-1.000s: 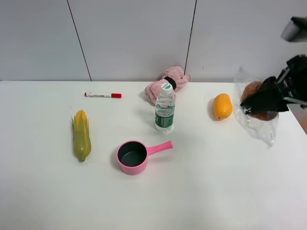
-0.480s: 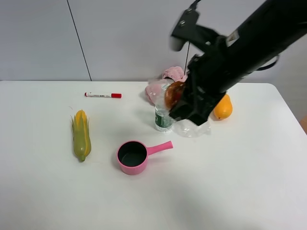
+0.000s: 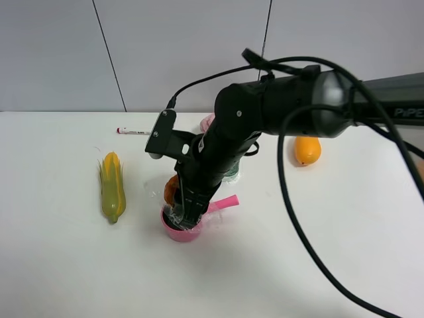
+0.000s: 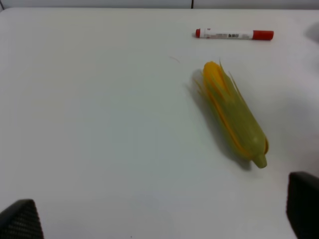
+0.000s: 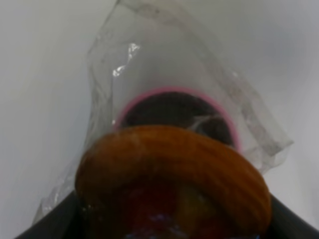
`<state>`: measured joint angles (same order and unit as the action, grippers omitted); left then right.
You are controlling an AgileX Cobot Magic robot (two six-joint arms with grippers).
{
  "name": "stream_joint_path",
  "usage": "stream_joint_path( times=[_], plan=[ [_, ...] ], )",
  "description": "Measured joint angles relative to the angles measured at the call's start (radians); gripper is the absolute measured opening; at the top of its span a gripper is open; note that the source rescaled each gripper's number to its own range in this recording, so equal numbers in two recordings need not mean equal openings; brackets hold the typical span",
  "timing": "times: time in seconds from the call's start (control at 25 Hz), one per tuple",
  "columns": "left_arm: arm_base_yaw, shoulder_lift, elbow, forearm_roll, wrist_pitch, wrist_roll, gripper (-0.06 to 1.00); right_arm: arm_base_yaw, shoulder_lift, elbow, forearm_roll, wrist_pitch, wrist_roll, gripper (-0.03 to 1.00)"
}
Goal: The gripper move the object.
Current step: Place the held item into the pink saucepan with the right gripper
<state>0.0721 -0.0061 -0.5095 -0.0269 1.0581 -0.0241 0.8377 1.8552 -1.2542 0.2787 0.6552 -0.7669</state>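
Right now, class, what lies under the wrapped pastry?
The pink saucepan: part of its rim and dark inside show beyond the pastry, through the clear plastic. The pastry covers the rest of it.

Shows a black arm stretched from the right edge down to lower centre, cables looping over it; ends in a gripper (image 3: 186,211) pointed down at a pink saucepan (image 3: 173,232); grips a wrapped brown pastry (image 3: 171,190) just above the pan's rim, clear wrap hanging at the rim; has a corn cob (image 3: 112,187) at left, a red-capped marker (image 3: 142,131) upper left, a mango (image 3: 307,147) at right, all on a white table (image 3: 331,252).
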Motion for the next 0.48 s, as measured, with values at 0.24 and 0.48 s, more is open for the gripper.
stream_joint_path(
  times=[0.24, 0.48],
  plan=[
    [0.0, 0.0, 0.0, 0.0, 0.0, 0.0, 1.0, 0.018, 0.053, 0.0, 0.001, -0.044, 0.0, 0.0],
    [0.0, 0.0, 0.0, 0.0, 0.0, 0.0, 1.0, 0.02, 0.067, -0.001, -0.01, -0.112, 0.019, 0.0]
  ],
)
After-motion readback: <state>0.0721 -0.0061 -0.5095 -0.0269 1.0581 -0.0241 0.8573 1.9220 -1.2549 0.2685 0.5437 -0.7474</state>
